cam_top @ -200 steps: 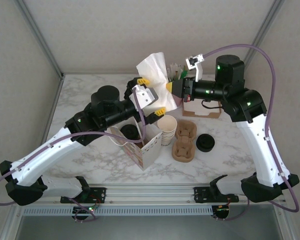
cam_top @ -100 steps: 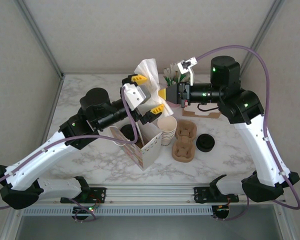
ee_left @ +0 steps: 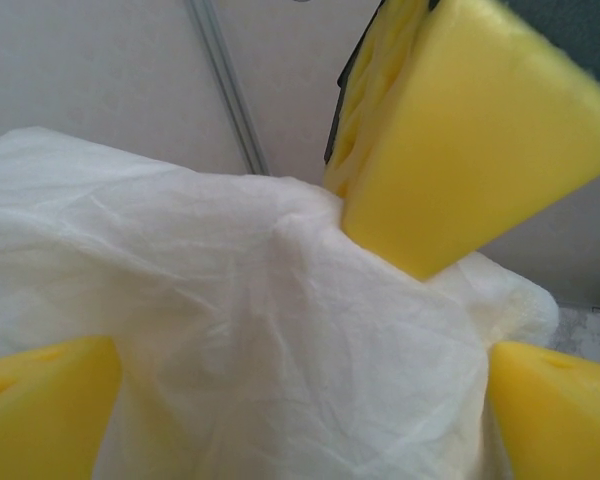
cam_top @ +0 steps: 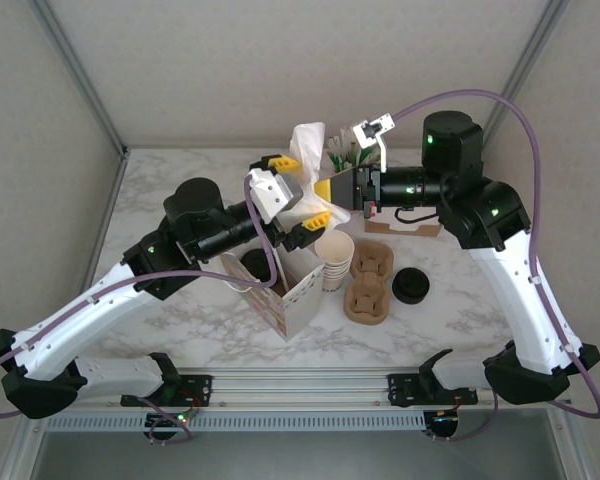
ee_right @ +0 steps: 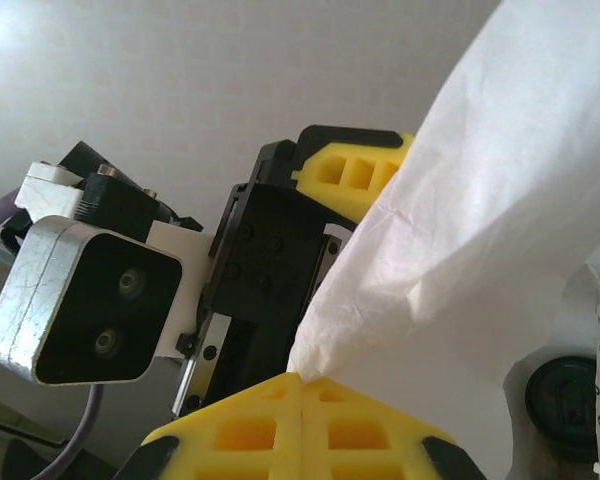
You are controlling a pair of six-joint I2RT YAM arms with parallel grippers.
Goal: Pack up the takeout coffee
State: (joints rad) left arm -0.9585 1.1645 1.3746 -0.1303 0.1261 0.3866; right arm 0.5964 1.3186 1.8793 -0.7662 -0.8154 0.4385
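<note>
While the right gripper is pinching a corner of the white napkin between fully closed fingers, the left gripper is standing with its jaws spread wide either side of the sheet, apparently clamping nothing. The takeout coffee is sitting upright and lidded inside the open paper bag, below both jaws, with the left arm nearer to it. The overhead view is giving that drop to the bag; the right wrist view is showing the pinch itself

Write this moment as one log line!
right gripper: shut on napkin | left gripper: open around napkin | takeout coffee: lidded, in box
</note>
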